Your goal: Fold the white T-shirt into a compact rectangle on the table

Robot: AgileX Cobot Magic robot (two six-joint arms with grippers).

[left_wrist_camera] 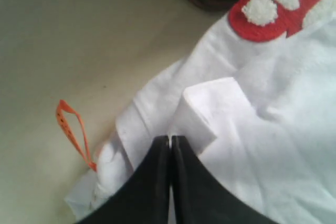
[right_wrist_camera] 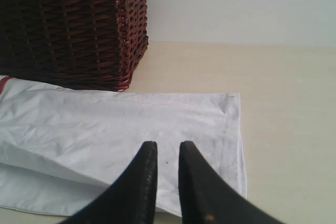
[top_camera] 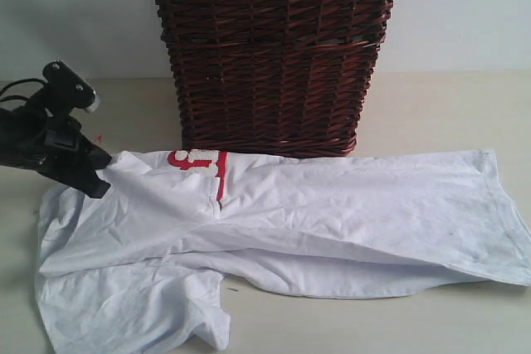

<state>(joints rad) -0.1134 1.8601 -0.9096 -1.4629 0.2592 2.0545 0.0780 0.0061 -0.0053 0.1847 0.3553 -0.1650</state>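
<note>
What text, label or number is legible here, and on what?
Lettering on the white T-shirt: fuzzy white outlined in red, folded over and cut off; no word readable.
Orange tag: too blurred to read.
Nothing else carries text.

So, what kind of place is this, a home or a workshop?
Probably a robot test bench staged as a laundry corner, not a lived-in home: a bare cream table against a plain pale wall, one dark wicker basket, and a black left pincer shut on the white T-shirt.
</note>
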